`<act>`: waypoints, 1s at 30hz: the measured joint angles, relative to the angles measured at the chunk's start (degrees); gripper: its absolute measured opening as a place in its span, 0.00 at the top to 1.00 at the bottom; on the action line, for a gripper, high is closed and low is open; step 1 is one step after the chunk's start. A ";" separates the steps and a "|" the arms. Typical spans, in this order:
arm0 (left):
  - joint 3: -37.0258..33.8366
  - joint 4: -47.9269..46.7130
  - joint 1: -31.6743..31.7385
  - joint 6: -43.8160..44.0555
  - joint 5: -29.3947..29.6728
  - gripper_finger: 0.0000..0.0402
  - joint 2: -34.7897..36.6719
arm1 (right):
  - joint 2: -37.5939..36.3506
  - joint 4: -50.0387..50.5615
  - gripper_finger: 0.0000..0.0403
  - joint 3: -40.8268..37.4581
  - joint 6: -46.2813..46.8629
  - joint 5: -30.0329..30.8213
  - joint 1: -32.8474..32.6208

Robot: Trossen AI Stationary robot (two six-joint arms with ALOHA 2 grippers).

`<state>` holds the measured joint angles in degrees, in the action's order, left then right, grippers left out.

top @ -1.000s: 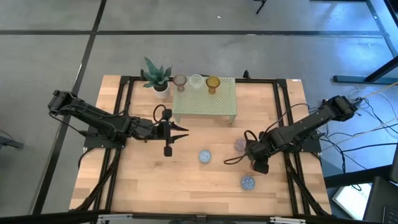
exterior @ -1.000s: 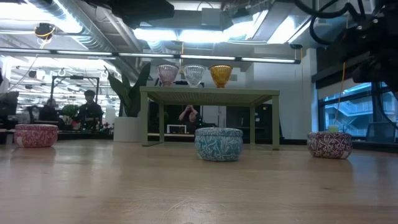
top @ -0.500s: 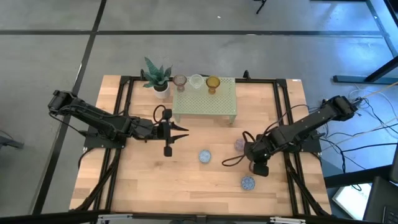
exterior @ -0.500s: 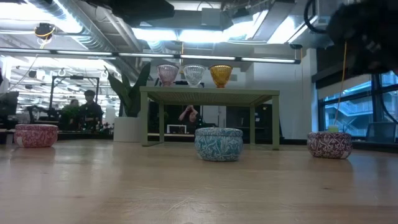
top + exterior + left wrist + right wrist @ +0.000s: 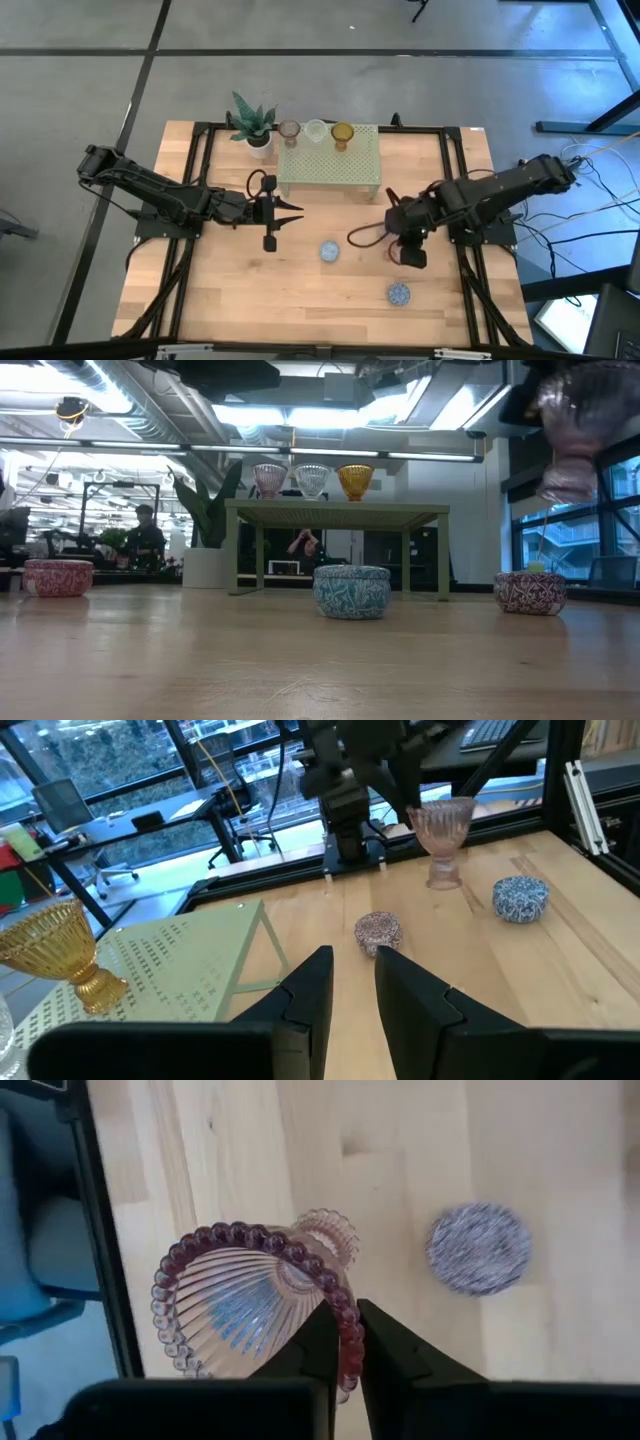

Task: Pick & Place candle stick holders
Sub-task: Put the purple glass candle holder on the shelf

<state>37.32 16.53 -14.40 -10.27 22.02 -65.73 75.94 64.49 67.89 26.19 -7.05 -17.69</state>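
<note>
My right gripper (image 5: pixel 395 228) is shut on a pinkish ribbed glass goblet (image 5: pixel 250 1305), held above the table right of the middle. The goblet also shows in the low view (image 5: pixel 580 430) and the left wrist view (image 5: pixel 440 830). A pinkish-brown (image 5: pixel 289 130), a clear (image 5: pixel 316 130) and an amber goblet (image 5: pixel 342 132) stand on their feet on the pale green stand (image 5: pixel 330 170). Three speckled mosaic cups (image 5: pixel 329 250) (image 5: pixel 399 293) sit on the table. My left gripper (image 5: pixel 292 212) is open and empty, left of the middle. My right gripper pinches the goblet's beaded rim (image 5: pixel 347 1320) between its two fingers, one finger inside the bowl and one outside. The fingers come from above, pointing down. The goblet hangs below them, mouth up and roughly upright, its foot (image 5: pixel 443 878) lifted clear of the table.
A small potted green plant (image 5: pixel 252 122) stands at the stand's left end. The low view shows three mosaic cups on the wood: pink (image 5: pixel 58 577), blue (image 5: pixel 351 591) and red (image 5: pixel 530 592). Black frame rails (image 5: pixel 200 180) run along the table's sides. People show in the room behind.
My right gripper has risen and gone toward the table's far left, toward the green stand, taking the pinkish goblet with it. The goblet, which stood on the table, now hangs lifted clear and has come into the low view's top right.
</note>
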 joint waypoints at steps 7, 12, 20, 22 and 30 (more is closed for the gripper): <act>0.00 0.00 -0.01 -1.48 0.00 0.81 0.00 | -0.07 2.08 0.95 4.30 -7.35 2.62 6.52; 0.00 -0.02 -0.01 -1.43 0.00 0.81 0.00 | -0.07 3.72 0.92 5.86 -10.32 2.60 13.18; 0.00 -0.80 -0.01 -1.28 0.00 0.81 0.00 | -0.07 3.42 0.95 5.96 -18.83 2.59 23.54; 0.00 -0.96 -0.01 -1.28 0.00 0.81 0.00 | -0.07 2.51 0.95 5.96 -20.27 2.57 25.96; 0.00 -1.03 -0.01 -1.27 0.00 0.81 0.00 | -0.04 1.99 0.93 9.21 -25.30 -0.88 32.43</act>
<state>37.32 15.51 -14.41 -11.54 22.02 -65.73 75.90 66.48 77.09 0.89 -7.93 14.73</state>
